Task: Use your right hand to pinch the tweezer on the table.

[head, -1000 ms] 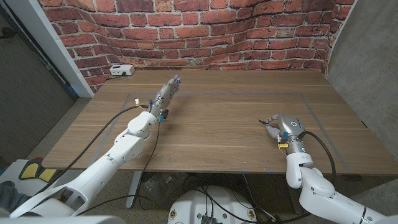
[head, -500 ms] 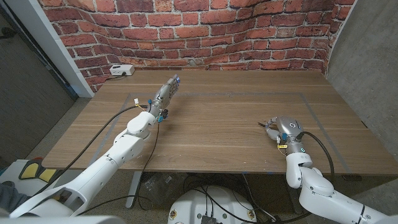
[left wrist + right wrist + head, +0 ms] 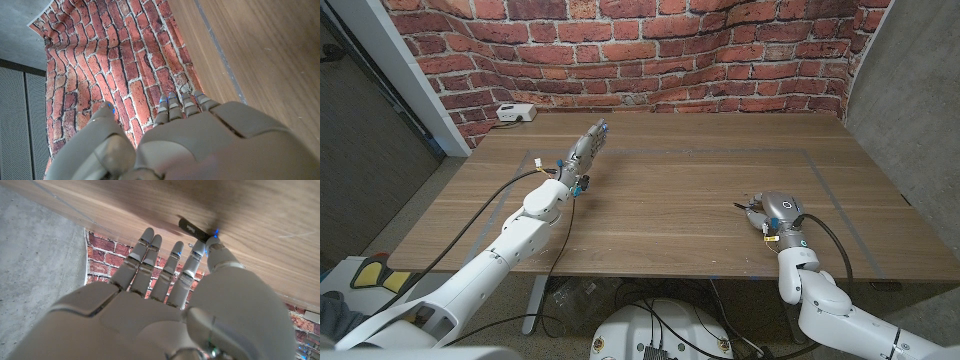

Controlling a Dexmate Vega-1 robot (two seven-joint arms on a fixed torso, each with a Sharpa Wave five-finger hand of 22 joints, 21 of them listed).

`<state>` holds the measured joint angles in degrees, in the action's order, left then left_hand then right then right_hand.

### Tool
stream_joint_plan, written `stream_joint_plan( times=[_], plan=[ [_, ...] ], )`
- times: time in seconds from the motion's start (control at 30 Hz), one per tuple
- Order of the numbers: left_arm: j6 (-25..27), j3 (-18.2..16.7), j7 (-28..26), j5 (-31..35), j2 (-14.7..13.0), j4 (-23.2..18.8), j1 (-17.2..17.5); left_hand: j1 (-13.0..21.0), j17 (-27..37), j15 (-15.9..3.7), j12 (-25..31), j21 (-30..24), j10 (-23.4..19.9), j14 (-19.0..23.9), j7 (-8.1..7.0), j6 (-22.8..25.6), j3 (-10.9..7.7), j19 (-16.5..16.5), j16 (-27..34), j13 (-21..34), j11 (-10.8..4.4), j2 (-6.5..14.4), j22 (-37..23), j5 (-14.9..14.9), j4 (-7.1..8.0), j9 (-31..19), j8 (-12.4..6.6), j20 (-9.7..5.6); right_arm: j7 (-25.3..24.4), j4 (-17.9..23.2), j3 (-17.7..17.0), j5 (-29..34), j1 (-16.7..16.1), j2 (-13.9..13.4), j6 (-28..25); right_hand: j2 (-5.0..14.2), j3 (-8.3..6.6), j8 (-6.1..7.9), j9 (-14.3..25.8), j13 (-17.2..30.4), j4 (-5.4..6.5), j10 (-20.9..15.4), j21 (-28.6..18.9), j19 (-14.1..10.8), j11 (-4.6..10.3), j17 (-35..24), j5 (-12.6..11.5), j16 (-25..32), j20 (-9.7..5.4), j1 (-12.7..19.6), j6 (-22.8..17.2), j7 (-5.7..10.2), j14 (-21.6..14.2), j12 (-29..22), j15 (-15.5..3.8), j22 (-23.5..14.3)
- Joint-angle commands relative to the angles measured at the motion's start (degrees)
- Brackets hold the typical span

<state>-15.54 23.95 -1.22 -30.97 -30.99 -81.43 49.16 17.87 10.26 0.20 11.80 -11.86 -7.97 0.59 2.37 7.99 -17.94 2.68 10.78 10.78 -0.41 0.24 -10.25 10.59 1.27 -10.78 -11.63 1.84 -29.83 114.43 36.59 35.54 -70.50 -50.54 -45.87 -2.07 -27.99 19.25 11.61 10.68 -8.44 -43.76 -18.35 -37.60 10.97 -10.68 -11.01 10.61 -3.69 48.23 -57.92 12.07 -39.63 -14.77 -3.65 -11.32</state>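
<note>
A small dark tweezer (image 3: 739, 206) sticks out from the fingertips of my right hand (image 3: 773, 212) at the table's right side, near the front edge. In the right wrist view the tweezer (image 3: 192, 229) sits between the thumb tip and the nearest fingertip, pinched there, while the other fingers (image 3: 145, 255) reach out straight beside it. My left hand (image 3: 588, 146) is over the back left part of the table, fingers stretched out together and holding nothing; its palm (image 3: 200, 145) faces the left wrist camera.
A white box (image 3: 515, 113) with a cable lies at the table's back left corner by the brick wall (image 3: 650, 50). Thin tape lines (image 3: 825, 180) mark a rectangle on the wooden table (image 3: 670, 210). The table's right edge is close to my right hand.
My right hand has come down slightly toward the table top, and the tweezer moved along with it. The left arm has stayed still.
</note>
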Motion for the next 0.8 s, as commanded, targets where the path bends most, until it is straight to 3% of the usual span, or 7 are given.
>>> stream_joint_plan(
  times=[0.03, 0.27, 0.6, 0.8],
  plan=[
    [0.0, 0.0, 0.1, -0.1, 0.0, 0.1, -0.1, 0.4, 0.2, 0.0, -0.1, -0.1, 0.2, 0.1, -0.07, 0.1, 0.15, 0.3, -0.2, 0.2, -0.04, -0.1, -0.3, 0.0, -0.13, -0.2, 0.15, 0.32, 0.2, -0.8, 1.2, 0.8, 0.6, 0.1, -1.1, 0.06, -0.12, -0.26, 0.1, 0.1, 0.06, 0.1, 0.0, 0.4, -0.2, -0.1, 0.1, -0.1, -0.94, -0.1, 0.1, 0.16, 0.4, 0.4, -2.87, -0.2],
    [0.1, 0.2, 0.3, -0.1, 0.1, 0.1, -0.2, 0.4, 0.2, -0.01, -0.1, -0.1, 0.2, 0.1, -0.07, 0.1, 0.18, 0.3, -0.2, 0.2, -0.07, -0.1, -0.3, 0.0, -0.14, -0.2, 0.15, 0.32, 0.3, -0.5, 1.4, 0.9, 0.6, 0.0, -1.7, -0.11, -0.07, -0.62, 0.1, 0.1, 0.02, 0.6, 0.1, 0.7, -0.32, -0.1, 0.1, -0.2, -0.85, -0.1, 0.6, 0.05, 0.7, 0.7, -2.82, -0.2],
    [0.6, 0.2, 0.3, -0.3, 0.1, -0.1, -0.2, 0.4, 0.2, 0.01, -0.1, 0.0, 0.1, 0.1, -0.04, 0.2, 0.23, 0.4, -0.1, 0.2, -0.09, -0.1, -0.3, 0.0, -0.14, -0.2, 0.11, 0.4, 1.7, 1.8, 1.3, 1.4, 0.4, -1.1, -3.3, -1.57, 0.99, -3.1, 0.1, 0.3, 0.51, 3.0, 0.8, 2.5, -1.49, -0.3, 0.2, -0.4, -0.13, -2.1, 5.2, -0.7, 2.9, 1.8, -2.05, -0.2],
    [0.6, 0.3, 0.3, -0.2, 0.0, -0.2, -0.2, 0.5, 0.2, 0.03, 0.0, -0.1, 0.0, 0.2, -0.06, 0.2, 0.24, 0.3, -0.1, 0.2, -0.13, 0.0, -0.3, 0.0, -0.14, -0.2, 0.08, 0.42, 1.2, 2.6, 0.9, 1.5, 0.0, -1.5, -3.2, -1.92, 1.37, -3.91, 0.1, 0.3, 0.75, 3.6, 1.1, 3.4, -2.07, -0.4, 0.1, -0.4, 0.61, -2.9, 6.9, -0.72, 3.5, 2.1, -2.01, -0.2]
  ],
)
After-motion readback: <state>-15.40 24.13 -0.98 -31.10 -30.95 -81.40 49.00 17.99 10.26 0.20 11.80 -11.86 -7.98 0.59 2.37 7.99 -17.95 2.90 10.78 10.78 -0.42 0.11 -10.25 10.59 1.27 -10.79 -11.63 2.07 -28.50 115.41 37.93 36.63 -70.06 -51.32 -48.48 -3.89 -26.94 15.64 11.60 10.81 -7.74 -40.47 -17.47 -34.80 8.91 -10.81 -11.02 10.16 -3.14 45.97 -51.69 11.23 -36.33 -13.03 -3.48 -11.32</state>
